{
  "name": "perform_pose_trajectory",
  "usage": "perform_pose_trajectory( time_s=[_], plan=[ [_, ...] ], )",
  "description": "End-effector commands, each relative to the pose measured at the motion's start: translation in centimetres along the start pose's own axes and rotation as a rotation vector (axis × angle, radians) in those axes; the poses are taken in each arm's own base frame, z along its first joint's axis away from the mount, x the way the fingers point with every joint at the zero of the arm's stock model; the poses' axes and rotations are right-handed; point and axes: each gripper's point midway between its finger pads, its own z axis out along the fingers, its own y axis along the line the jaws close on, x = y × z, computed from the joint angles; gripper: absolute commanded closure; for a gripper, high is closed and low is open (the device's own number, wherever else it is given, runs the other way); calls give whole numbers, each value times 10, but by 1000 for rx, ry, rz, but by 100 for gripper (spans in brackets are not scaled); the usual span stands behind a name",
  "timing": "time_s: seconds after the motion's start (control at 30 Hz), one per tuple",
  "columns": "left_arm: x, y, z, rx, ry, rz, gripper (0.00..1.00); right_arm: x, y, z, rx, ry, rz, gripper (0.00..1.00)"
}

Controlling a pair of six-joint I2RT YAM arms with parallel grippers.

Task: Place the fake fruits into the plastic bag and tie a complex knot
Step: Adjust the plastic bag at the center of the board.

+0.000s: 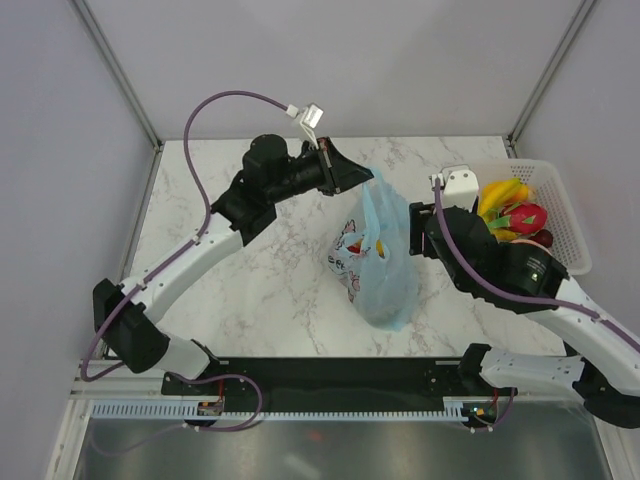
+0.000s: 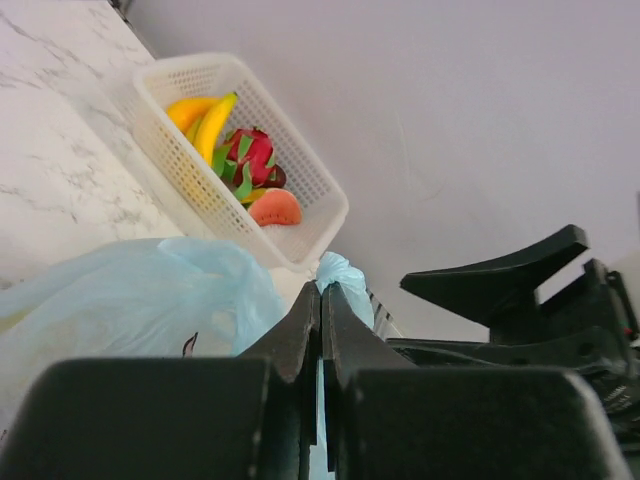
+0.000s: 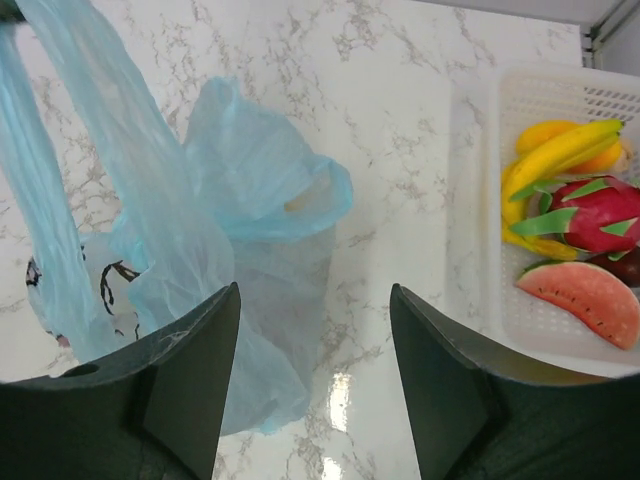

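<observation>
At the middle of the tabletop (image 1: pixel 260 290), the plastic bag (image 1: pixel 388 275) is held up by one handle.
The left fingers (image 2: pixel 320 330) are seen pressed together on a light-blue handle loop (image 1: pixel 377 192), and the bag is hung from them with its bottom rested on the marble. Its white doodle panel is turned toward the left arm. The right fingers (image 3: pixel 205 350) are spread wide just beside the bag's right side, with nothing pinched between them. The second handle loop (image 3: pixel 310 195) is seen slack in front of them. Over at the right edge, the fake fruits (image 1: pixel 512 212) are found in the white mesh basket (image 1: pixel 568 225): yellow bananas, a pink-red dragon fruit, an orange-red slice, a dark ball. Whether anything lies inside the bag cannot be told.
</observation>
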Motion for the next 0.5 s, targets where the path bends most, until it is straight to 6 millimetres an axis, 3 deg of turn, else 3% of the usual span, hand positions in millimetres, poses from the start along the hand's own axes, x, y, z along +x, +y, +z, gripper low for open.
perform_pose_trajectory(
  time_s=[0.0, 0.23, 0.27, 0.47],
  plan=[
    [-28, -3, -18, -75, -89, 130, 98, -10, 16, 17, -57, -36, 9, 31],
    [-27, -14, -39, -56, -100, 209, 98, -27, 21, 54, -168, -41, 33, 31],
    [-25, -14, -39, -53, -94, 211, 98, -26, 16, 62, -157, -33, 24, 29],
    [-3, -9, -48, -33, -44, 216, 98, -17, 40, 90, -383, 14, -15, 16]
  ],
)
